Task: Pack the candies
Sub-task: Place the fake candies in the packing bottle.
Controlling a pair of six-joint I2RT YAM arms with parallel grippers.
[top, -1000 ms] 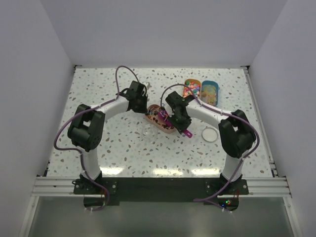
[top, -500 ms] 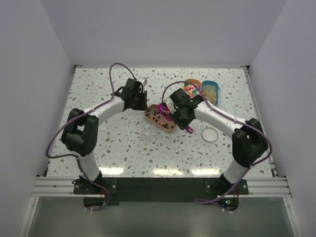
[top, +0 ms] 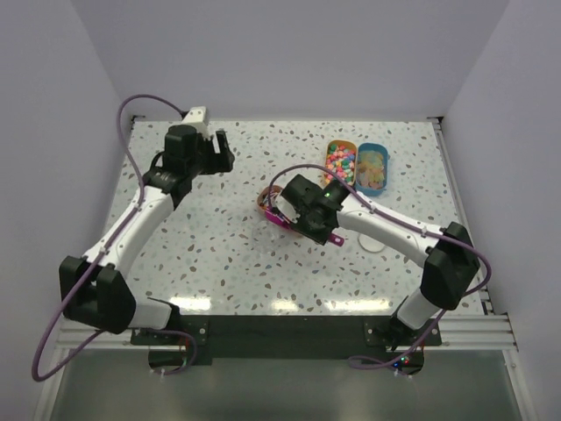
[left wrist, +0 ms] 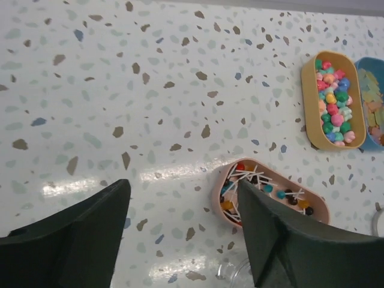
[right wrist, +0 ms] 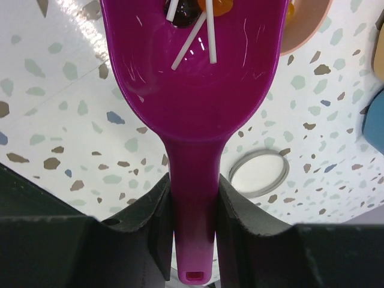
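Note:
The candies (left wrist: 255,180) are small dark, red and orange pieces on white sticks, lying in a pink tray (left wrist: 271,177). My right gripper (right wrist: 193,228) is shut on the handle of a purple scoop (right wrist: 192,90). A few candies (right wrist: 193,7) lie in the scoop's bowl. In the top view the scoop (top: 281,216) hangs over the near end of the pink tray (top: 265,199), under the right gripper (top: 304,213). My left gripper (top: 223,151) is open with nothing between its fingers, high above the table's far left, well away from the tray.
An orange tray of bright pastel candies (top: 340,161) and a blue tray (top: 372,165) stand at the back right. A round white lid (right wrist: 259,173) lies on the table under the right arm. A clear jar's rim (left wrist: 231,273) shows just near of the pink tray.
The left arm has swung up and away from the pink tray to the far left, and its jaws have opened. The right gripper has risen with the scoop.

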